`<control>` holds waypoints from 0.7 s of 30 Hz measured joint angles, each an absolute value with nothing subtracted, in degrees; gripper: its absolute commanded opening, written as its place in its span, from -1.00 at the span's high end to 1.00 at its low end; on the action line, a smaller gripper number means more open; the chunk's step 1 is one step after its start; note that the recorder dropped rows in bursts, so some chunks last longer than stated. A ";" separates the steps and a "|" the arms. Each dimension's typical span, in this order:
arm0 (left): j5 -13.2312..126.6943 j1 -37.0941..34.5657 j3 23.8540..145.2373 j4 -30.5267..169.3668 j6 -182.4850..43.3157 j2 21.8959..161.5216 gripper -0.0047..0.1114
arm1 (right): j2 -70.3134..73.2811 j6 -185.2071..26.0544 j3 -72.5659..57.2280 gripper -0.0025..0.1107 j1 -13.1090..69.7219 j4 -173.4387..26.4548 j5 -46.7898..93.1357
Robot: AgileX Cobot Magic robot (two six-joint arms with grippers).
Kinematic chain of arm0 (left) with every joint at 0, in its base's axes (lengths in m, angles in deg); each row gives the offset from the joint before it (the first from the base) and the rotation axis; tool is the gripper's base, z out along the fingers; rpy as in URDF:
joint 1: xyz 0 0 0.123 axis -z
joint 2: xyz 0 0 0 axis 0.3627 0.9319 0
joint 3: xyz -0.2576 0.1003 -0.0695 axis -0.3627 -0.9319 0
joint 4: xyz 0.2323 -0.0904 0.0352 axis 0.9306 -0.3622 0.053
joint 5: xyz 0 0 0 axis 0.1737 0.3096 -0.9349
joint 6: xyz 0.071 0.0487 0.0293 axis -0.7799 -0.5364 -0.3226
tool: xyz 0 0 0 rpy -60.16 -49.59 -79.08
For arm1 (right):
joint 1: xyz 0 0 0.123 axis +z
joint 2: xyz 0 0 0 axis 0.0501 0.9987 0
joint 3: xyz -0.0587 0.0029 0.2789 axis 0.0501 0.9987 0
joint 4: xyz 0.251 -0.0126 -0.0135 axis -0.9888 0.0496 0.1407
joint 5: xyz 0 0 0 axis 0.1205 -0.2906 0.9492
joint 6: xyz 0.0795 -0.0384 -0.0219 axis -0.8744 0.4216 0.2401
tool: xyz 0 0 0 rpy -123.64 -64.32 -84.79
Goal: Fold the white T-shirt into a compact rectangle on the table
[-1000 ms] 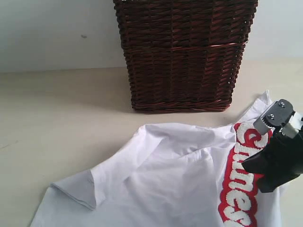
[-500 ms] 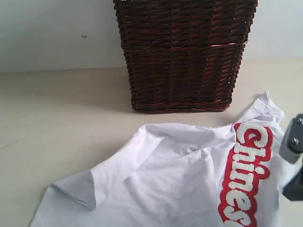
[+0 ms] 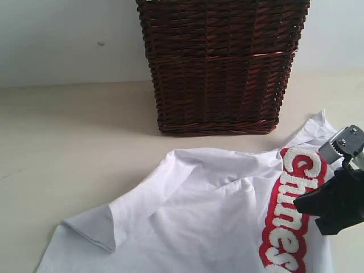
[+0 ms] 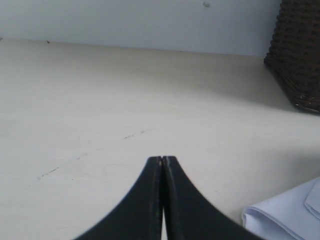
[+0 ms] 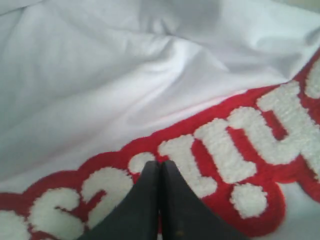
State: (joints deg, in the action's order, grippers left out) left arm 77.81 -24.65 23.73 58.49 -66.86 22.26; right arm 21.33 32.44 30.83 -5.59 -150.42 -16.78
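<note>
Cream table [image 3: 68, 142] is spreading beneath our left gripper [image 4: 162, 161], whose jaws we are holding shut and empty, a shirt corner lying near it. The white T-shirt [image 3: 199, 227] is sprawling crumpled along the near edge, its lettering running near-to-far. Behind it, the wicker basket [image 3: 222, 68] is hiding its contents. Our right gripper [image 3: 298, 205], the nearer one, is poising over that lettering, closed with no cloth pinched.

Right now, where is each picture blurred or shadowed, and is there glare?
Exterior view: soft, even light, no glare; the wicker basket throws a faint shadow on the table. Left wrist view: the left claw is slightly soft. Right wrist view: the white T-shirt nearly fills the frame, mildly blurred.
</note>
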 measured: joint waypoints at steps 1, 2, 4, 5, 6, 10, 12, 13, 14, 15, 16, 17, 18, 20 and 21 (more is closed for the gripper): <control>77.81 -24.65 23.73 58.49 -66.86 22.26 0.92 | 22.08 32.96 30.71 0.96 -5.59 -151.46 -14.84; 77.81 -24.65 23.73 58.49 -66.86 22.26 0.92 | 22.52 33.22 30.44 0.96 -5.59 -151.61 -13.99; 77.81 -24.65 23.73 58.49 -66.86 22.26 0.92 | 23.15 33.23 29.81 0.96 -5.59 -151.45 -13.04; 77.81 -24.65 23.73 58.49 -66.86 22.26 0.92 | 21.94 32.46 29.42 0.96 -5.59 -150.16 -13.59; 77.81 -24.65 23.73 58.49 -66.86 22.26 0.92 | 20.53 31.57 29.32 0.96 -5.59 -148.60 -14.01; 77.81 -24.65 23.73 58.49 -66.86 22.26 0.92 | 11.36 12.65 28.89 0.86 -6.52 -115.96 -18.22; 77.81 -24.65 23.73 58.49 -66.86 22.26 0.92 | 12.45 9.38 28.89 0.45 -9.06 -109.08 -20.53; 77.81 -24.65 23.73 58.49 -66.86 22.26 0.92 | 13.16 9.39 28.89 0.30 -10.06 -108.83 -20.37; 77.81 -24.65 23.73 58.49 -66.86 22.26 0.92 | 13.79 9.50 28.89 0.12 -11.03 -109.24 -19.62; 77.81 -24.65 23.73 58.49 -66.86 22.26 0.92 | 14.84 10.08 28.89 0.04 -11.94 -111.10 -18.66; 77.81 -24.65 23.73 58.49 -66.86 22.26 0.92 | 15.58 11.19 28.89 0.00 -12.74 -113.01 -17.72; 77.81 -24.65 23.73 58.49 -66.86 22.26 0.92 | 16.37 12.63 28.89 0.00 -13.29 -115.25 -17.02; 77.81 -24.65 23.73 58.49 -66.86 22.26 0.92 | 17.43 14.84 28.89 0.01 -13.86 -118.31 -16.43; 77.81 -24.65 23.73 58.49 -66.86 22.26 0.92 | 19.83 18.99 28.87 0.00 -14.28 -123.95 -16.07; 77.81 -24.65 23.73 58.49 -66.86 22.26 0.92 | 21.10 20.45 28.77 0.00 -14.28 -126.45 -16.07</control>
